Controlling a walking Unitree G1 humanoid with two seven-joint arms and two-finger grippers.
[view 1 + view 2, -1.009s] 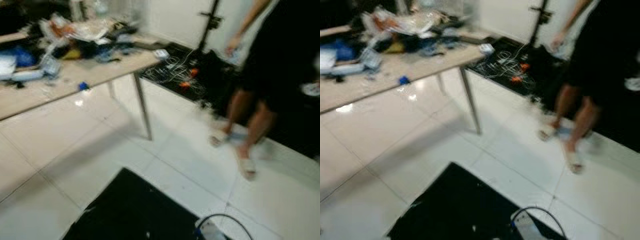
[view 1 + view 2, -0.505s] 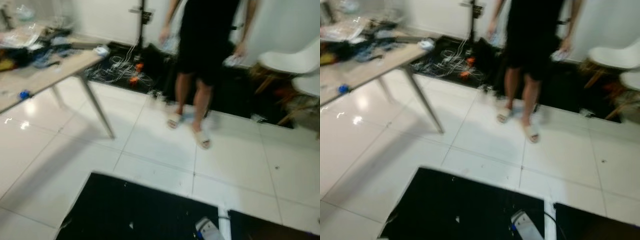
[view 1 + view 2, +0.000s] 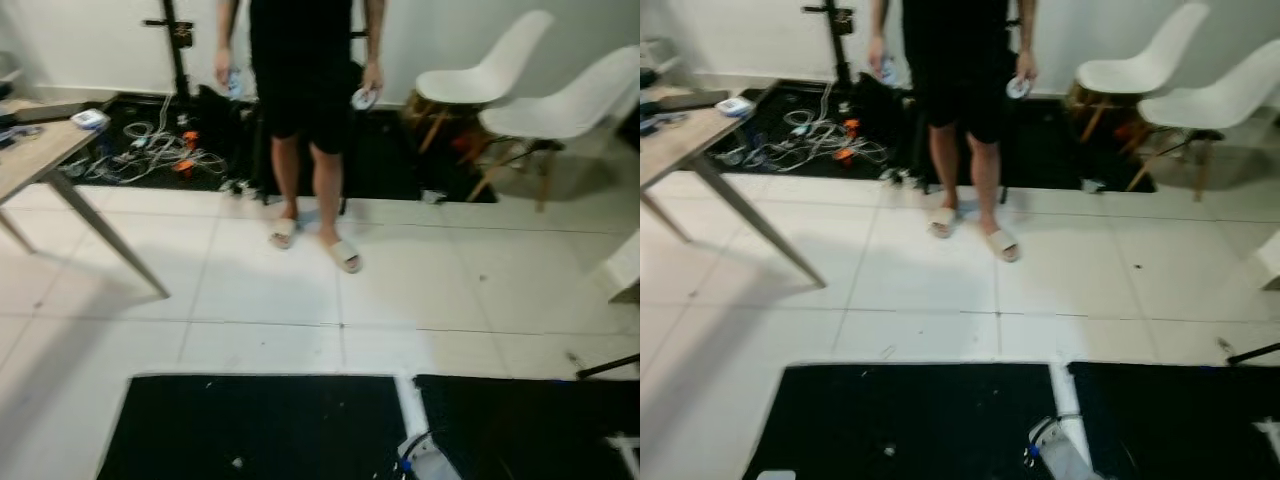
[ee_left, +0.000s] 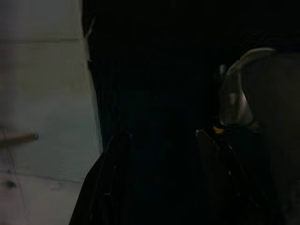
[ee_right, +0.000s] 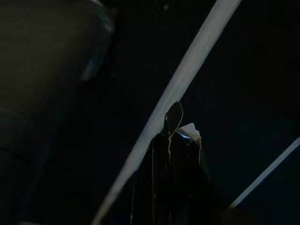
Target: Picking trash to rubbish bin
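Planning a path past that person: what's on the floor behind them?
Behind the person: a black mat along the wall, tangled cables to one side, a stand's pole. Their legs hide the mat's middle.

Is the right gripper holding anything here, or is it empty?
Holding something: in the right wrist view the right gripper has its fingers closed on a small white scrap at their tips, above the dark mat.

A pale scrap of trash (image 5: pixel 189 132) sits pinched between black fingers (image 5: pixel 161 154)
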